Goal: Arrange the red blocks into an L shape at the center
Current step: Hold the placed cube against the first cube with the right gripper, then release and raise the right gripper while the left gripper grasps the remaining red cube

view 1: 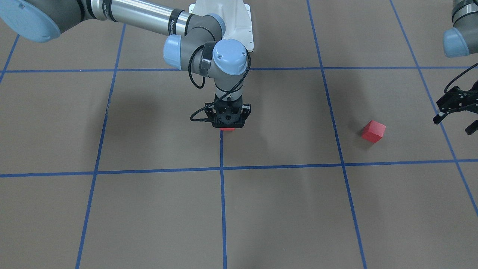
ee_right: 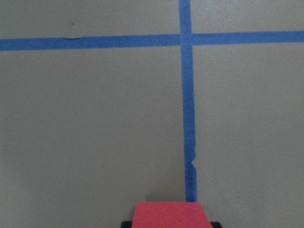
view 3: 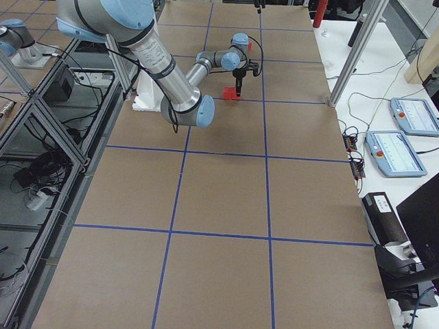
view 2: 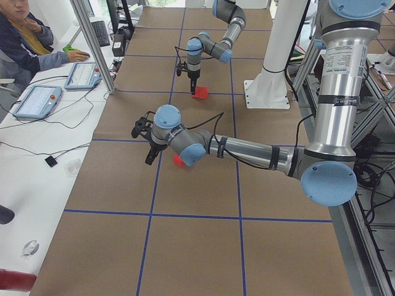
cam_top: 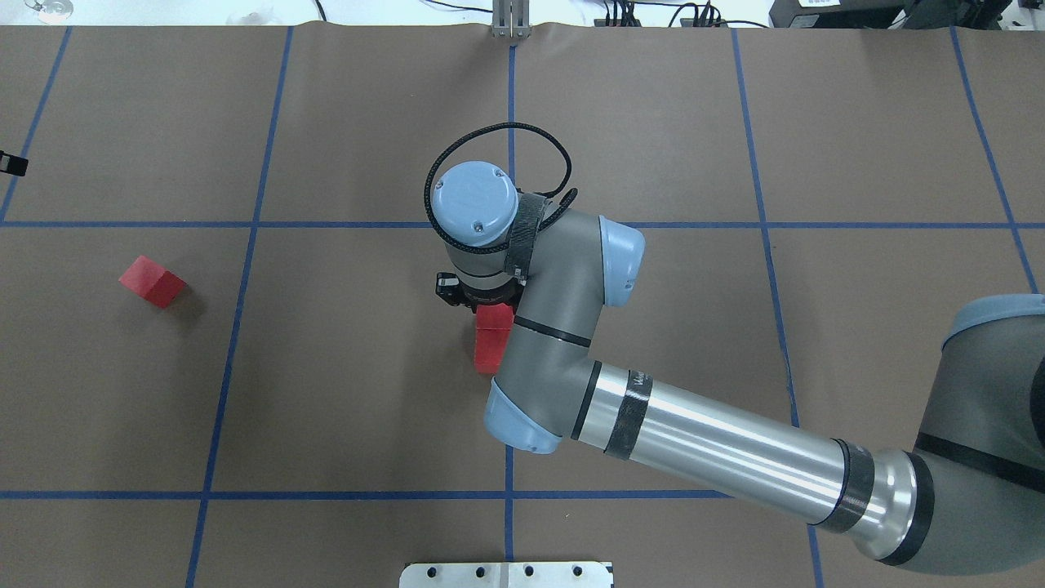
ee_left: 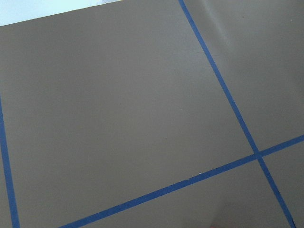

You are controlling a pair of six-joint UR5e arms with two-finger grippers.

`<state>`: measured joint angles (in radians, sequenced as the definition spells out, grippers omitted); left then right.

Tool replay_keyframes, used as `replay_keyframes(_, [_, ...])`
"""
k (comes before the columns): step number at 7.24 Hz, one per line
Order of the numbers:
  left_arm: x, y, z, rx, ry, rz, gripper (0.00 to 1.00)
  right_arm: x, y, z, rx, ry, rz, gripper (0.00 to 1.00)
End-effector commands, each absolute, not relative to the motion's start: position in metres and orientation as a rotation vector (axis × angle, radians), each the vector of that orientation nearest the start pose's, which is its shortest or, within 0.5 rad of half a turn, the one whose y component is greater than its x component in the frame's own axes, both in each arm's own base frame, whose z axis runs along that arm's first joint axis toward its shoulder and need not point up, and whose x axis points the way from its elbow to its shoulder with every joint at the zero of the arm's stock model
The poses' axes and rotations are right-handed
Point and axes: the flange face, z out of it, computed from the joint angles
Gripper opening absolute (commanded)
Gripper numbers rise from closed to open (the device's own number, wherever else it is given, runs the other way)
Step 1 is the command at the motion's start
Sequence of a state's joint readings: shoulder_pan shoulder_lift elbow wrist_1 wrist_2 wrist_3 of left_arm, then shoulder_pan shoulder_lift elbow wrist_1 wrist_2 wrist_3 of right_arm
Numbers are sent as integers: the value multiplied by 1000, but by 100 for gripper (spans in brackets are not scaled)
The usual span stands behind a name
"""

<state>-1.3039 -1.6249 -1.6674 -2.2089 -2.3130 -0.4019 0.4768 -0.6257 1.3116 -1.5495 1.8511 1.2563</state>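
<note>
My right gripper [view 1: 227, 126] points straight down at the center, on the middle blue line [view 1: 222, 149]. Its jaws are opening around a red block [ee_right: 171, 216] at the table surface. In the overhead view this block [cam_top: 495, 318] touches a second red block [cam_top: 489, 353] lying just behind it, partly hidden by the arm. The third red block [view 1: 373, 131] lies alone on the brown surface on my left side; it also shows in the overhead view [cam_top: 153, 281]. My left gripper [view 1: 455, 124] is open and empty, hanging above the table a little beyond that block.
The white metal base [cam_top: 506, 574] sits at the near table edge. Blue tape lines [cam_top: 245, 224] divide the brown paper into squares. An operator [view 2: 24, 37] sits at the table's far side with tablets [view 2: 37, 100].
</note>
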Motion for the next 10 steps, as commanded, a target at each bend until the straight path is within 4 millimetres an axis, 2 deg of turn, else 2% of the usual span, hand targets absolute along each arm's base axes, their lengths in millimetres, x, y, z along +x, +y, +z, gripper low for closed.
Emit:
replay_keyframes(1, [77,-532,508,480,907,169,100,-651,-453,171,24,-752,52,99])
replay_keyframes(4, [77,-532,508,480,907,169,100,-649,-454,170,34,-755,35,99])
replay_keyframes(5, [77,-532,508,478,908,167,100,-634,-471,167,42,-762,48,99])
replay_keyframes(6, [77,-532,508,478,909,163,100,-611,-497,166,27,-775,61,99])
replay_keyframes(7, [78,-534,501,486,913,169,100,-576,-530,169,21,-790,81,99])
replay_keyframes(8, [91,-532,494,486,923,190,100,-539,-556,177,43,-779,69,99])
replay_keyframes(9, [109,-528,491,472,935,215,100,-484,-579,186,68,-760,16,99])
replay_keyframes(10, [125,-523,490,438,956,190,100,-427,-595,213,89,-762,-27,99])
